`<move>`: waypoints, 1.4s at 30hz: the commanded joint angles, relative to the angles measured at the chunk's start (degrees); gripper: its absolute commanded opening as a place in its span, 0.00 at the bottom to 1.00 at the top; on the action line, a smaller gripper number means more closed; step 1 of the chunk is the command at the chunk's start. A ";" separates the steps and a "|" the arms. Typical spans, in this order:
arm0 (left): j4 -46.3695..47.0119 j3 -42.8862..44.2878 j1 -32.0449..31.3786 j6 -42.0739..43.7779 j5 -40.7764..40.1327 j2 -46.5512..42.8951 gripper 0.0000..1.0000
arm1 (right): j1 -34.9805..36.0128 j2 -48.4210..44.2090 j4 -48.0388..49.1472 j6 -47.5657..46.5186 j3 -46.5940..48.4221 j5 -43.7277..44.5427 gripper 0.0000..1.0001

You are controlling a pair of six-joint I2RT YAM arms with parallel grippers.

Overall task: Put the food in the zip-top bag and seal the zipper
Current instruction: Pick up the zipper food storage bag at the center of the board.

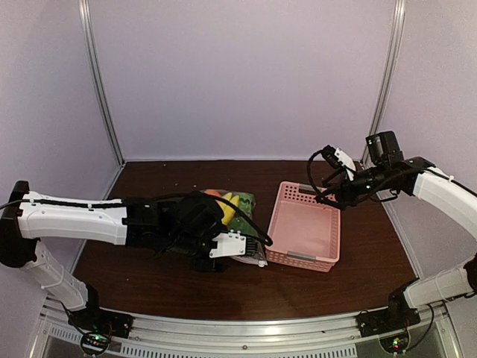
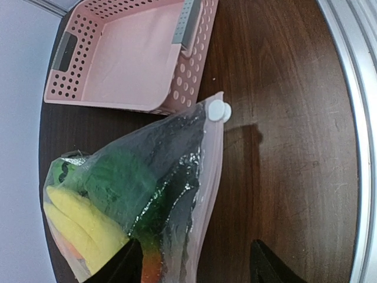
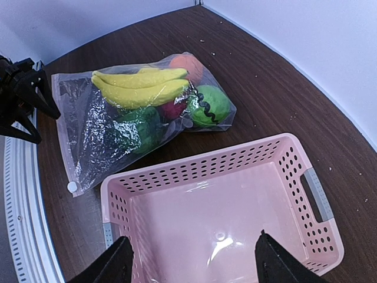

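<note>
Right wrist: toy food inside zip-top bag beside pink basket; left gripper, right gripper both spread wide, gripping nothing.

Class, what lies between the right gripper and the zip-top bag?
The pink basket, holding no food, lies between the right gripper and the zip-top bag, clearest in the top view.

Dark brown wooden table, its surface flecked with pale specks. Two items lie directly on it: a clear zip-top bag, flat on its side and filled with toy food, and a pink perforated basket, upright, just beside the bag's white slider.
</note>
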 commanded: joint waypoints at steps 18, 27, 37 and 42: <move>12.77 -0.71 -2.16 16.27 -18.95 7.91 0.09 | 0.25 1.11 1.93 0.88 0.03 -2.20 0.71; 10.21 -0.62 -2.14 14.14 -14.88 8.34 0.14 | 0.37 3.15 -0.52 0.20 1.80 -5.38 0.70; 13.80 -2.13 -2.11 14.54 -23.28 13.04 0.25 | 0.41 3.24 -0.96 0.29 2.43 -6.05 0.69; 13.76 -0.54 -2.16 13.09 -22.56 11.90 0.07 | 0.58 3.28 -1.07 0.33 2.79 -6.23 0.68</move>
